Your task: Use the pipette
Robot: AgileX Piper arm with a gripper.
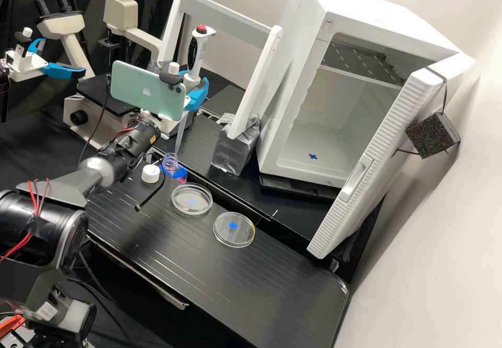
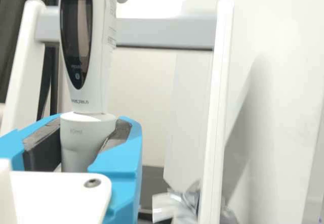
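End effector (image 1: 195, 81) gripping pipette (image 2: 100, 77), lettering on its body, logo-marked phone (image 1: 130, 89)

The dark grey arm (image 1: 65, 184) is extended, its tool (image 1: 194, 81) clamped in a grip.

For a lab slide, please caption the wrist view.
Pipette held upright in the hand, a pale frame standing behind.
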